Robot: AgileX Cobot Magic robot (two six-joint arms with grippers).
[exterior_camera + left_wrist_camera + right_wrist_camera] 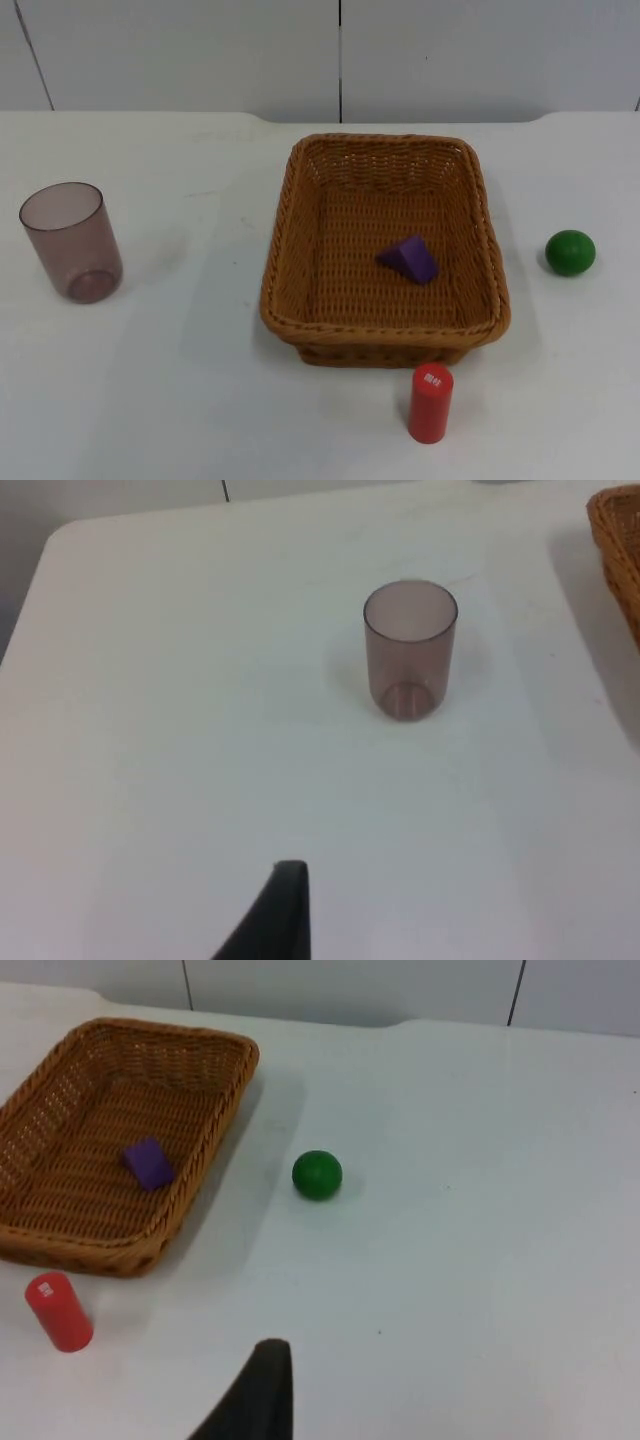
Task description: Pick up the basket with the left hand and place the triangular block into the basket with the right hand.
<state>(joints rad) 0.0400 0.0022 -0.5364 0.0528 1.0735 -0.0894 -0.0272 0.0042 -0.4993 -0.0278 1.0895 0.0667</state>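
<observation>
1. I saw the triangular block [408, 259] already lying inside the basket [300, 190], which sat on the worktop [180, 400].
2. Neither hand held anything; whether they were open I couldn't tell.
3. My worry: a left-hand lift could tip the basket, nudging the red cylinder [430, 403] just beside it.
</observation>
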